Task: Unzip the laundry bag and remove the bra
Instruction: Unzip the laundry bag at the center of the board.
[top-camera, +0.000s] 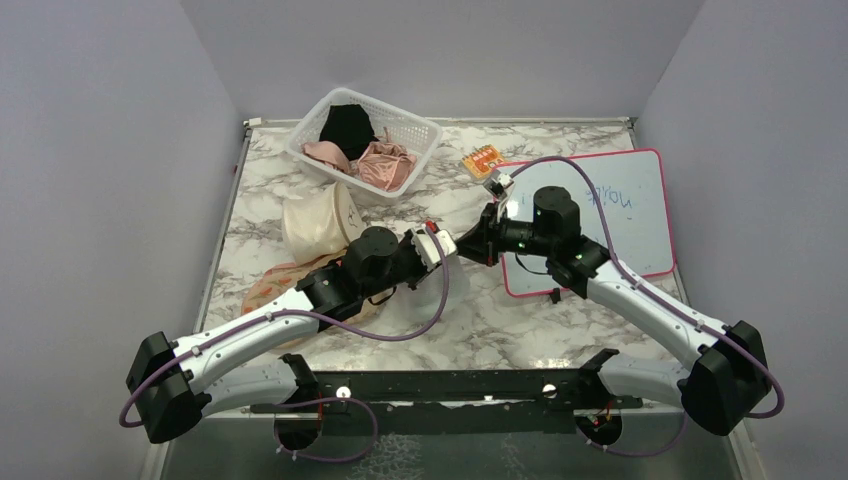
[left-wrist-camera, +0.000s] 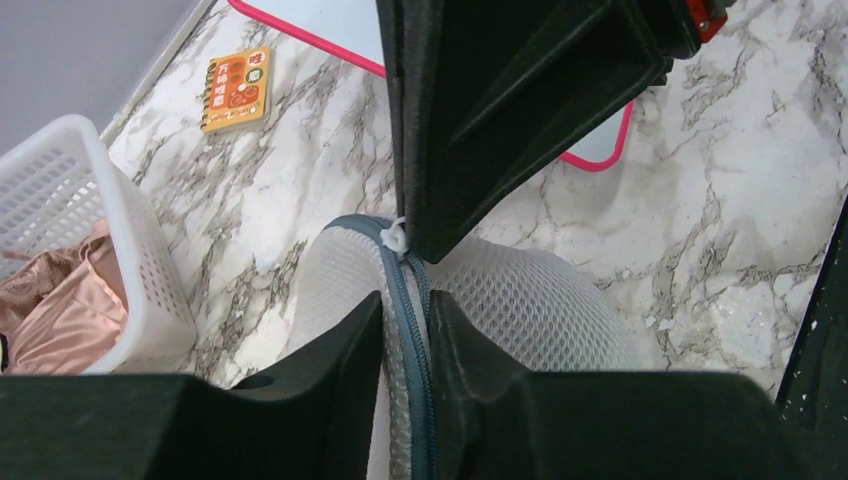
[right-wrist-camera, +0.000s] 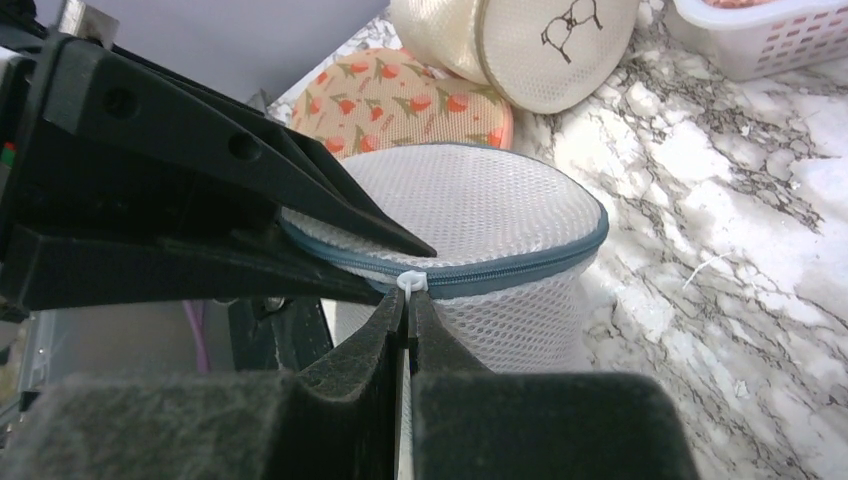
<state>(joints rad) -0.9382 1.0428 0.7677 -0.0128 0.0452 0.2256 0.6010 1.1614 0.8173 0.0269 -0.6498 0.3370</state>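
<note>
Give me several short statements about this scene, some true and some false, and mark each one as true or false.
1. The right tool is shut on the white zip pull of the laundry bag. True.
2. The white basket is empty. False: it holds pink garments and a black garment.
3. The left tool pinches the laundry bag's rim at the zip. True.
4. The cream bag lies on the whiteboard. False: it lies on the marble table, beside the floral pouch.
</note>
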